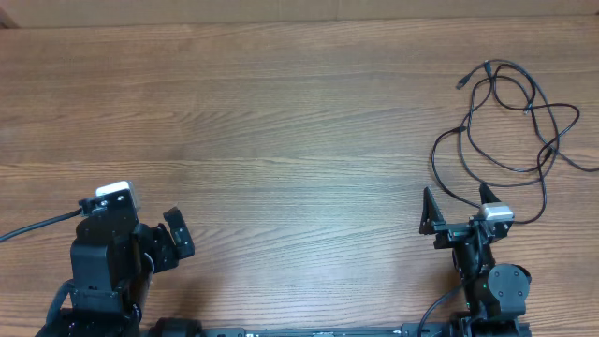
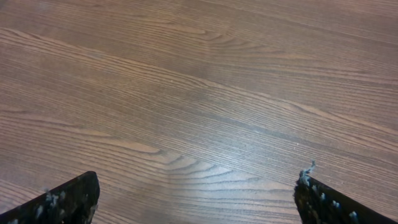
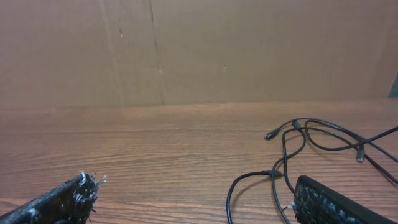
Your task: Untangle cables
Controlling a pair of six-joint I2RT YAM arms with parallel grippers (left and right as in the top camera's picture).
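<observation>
The cables (image 1: 510,122) are thin black cords lying in loose overlapping loops at the right side of the table, with a small plug tip (image 1: 461,83) at the upper left of the tangle. My right gripper (image 1: 459,208) is open and empty, just in front of the tangle's near loop. In the right wrist view the cables (image 3: 298,155) run between and beyond my open fingers (image 3: 193,196), touching neither. My left gripper (image 1: 154,234) is open and empty at the front left, far from the cables. The left wrist view shows only bare wood between its fingers (image 2: 196,196).
A wooden table (image 1: 281,122) fills the view. A brown cardboard wall (image 3: 186,50) stands along the table's far edge. A black wire (image 1: 37,227) leads off the left arm to the left edge.
</observation>
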